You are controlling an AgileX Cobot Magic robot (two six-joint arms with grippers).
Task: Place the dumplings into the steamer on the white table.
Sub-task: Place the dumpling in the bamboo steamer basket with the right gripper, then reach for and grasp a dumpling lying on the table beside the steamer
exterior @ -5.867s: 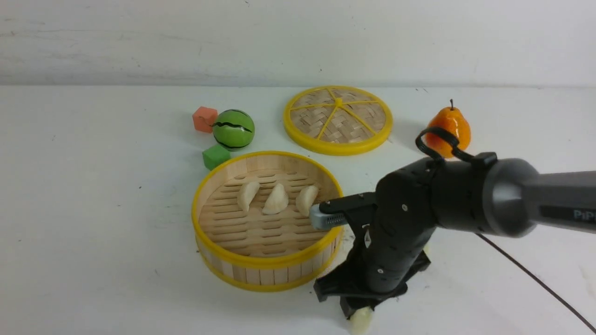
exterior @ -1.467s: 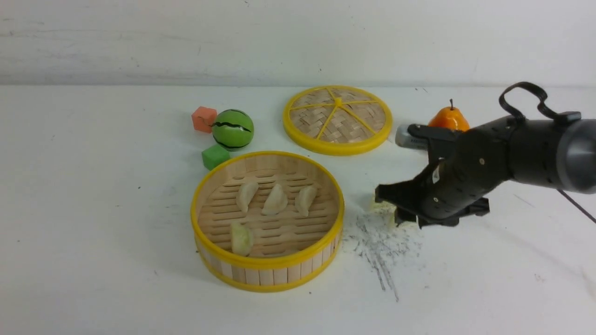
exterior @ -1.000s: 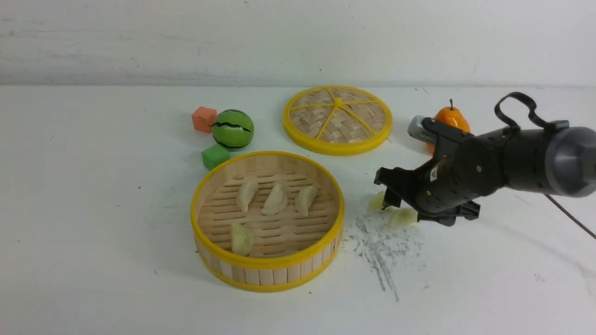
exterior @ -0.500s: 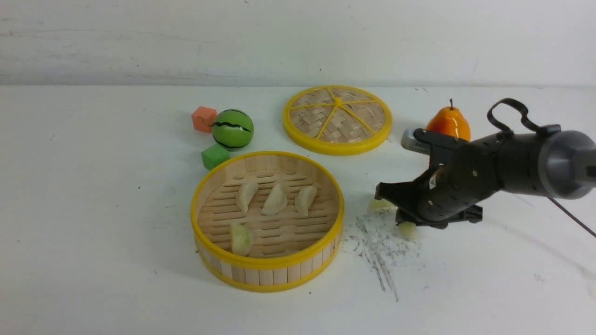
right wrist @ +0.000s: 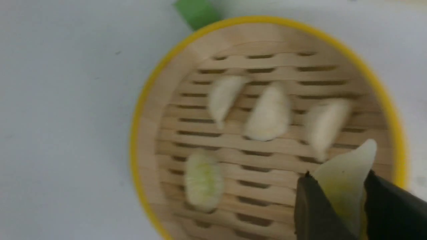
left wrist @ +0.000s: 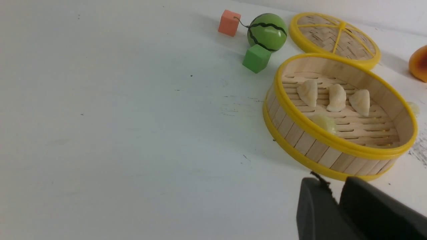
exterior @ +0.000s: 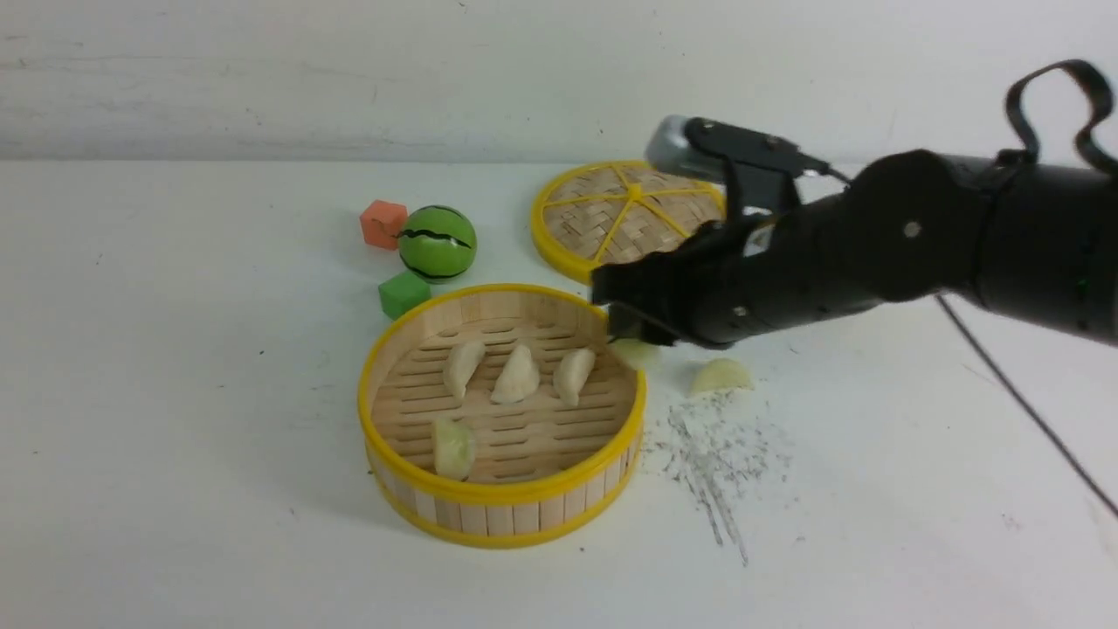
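My right fingers [right wrist: 308, 203] are closed on a pale green dumpling [right wrist: 347, 180], carrying it above the right side of the steamer [exterior: 502, 494]; whether my left fingers [left wrist: 310, 206], away from the steamer, are shut or slightly parted, I cannot tell. To the left of my right fingers, inside the steamer, lie three cream dumplings [exterior: 517, 376] and one pale green one [exterior: 453, 450]. So four are in, a fifth is in my grip but unreleased, and a sixth, the last green dumpling [exterior: 722, 377], lies on the white bench [exterior: 838, 524] to the right of those fingers. I judge the job well past halfway: release this one, then fetch the last. I can read no brand or writing; a small pale label [exterior: 758, 238] behind my right fingers is too blurred to make out.
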